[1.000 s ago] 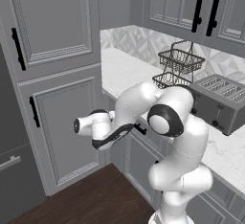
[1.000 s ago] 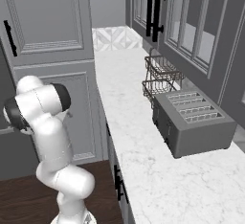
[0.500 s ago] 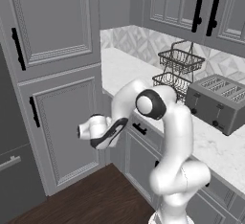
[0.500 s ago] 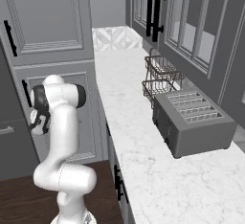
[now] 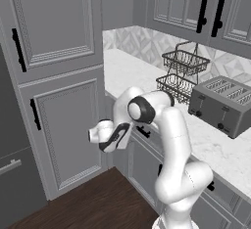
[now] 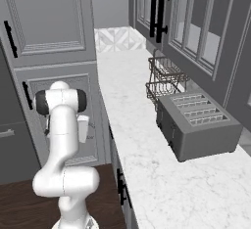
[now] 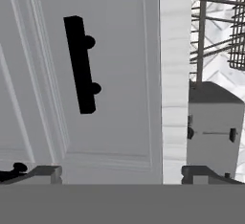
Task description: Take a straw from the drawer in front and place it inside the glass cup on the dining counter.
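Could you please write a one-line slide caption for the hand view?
End effector open, facing a closed drawer front with a black bar handle; toaster on the counter beyond.

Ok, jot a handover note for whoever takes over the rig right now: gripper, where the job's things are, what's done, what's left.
Gripper: open and empty, held low in front of the cabinets under the worktop, pointing at the drawer front.
Drawer: looks shut. Its black bar handle lies ahead of the gripper, untouched.
Done: only the line-up on the drawer.
Left: grip the handle, pull the drawer open, pick out the straw, carry it to the glass cup on the dining counter and stand it inside.
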